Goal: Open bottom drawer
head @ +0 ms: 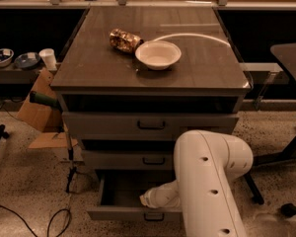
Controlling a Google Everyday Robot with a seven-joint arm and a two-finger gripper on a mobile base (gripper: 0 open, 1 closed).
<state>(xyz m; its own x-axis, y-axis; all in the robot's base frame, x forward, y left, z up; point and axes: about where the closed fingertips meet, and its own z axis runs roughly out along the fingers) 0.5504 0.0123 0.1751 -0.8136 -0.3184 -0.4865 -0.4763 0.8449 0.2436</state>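
The bottom drawer (119,213) of the grey cabinet is pulled out towards me. Its plain grey interior (123,189) shows, and the small dark bar handle (154,217) sits at the centre of its front. My white arm (207,181) reaches down in front of the cabinet from the right. My gripper (147,203) is at the end of the white wrist, just above the drawer's front edge and its handle. The arm hides the right part of the drawer.
The middle drawer (123,159) and the top drawer (108,125) are above it. A white bowl (158,54) and a crumpled snack bag (124,39) lie on the cabinet top. A cardboard box (37,112) and cables (64,216) are on the left floor. A chair base (286,157) stands at the right.
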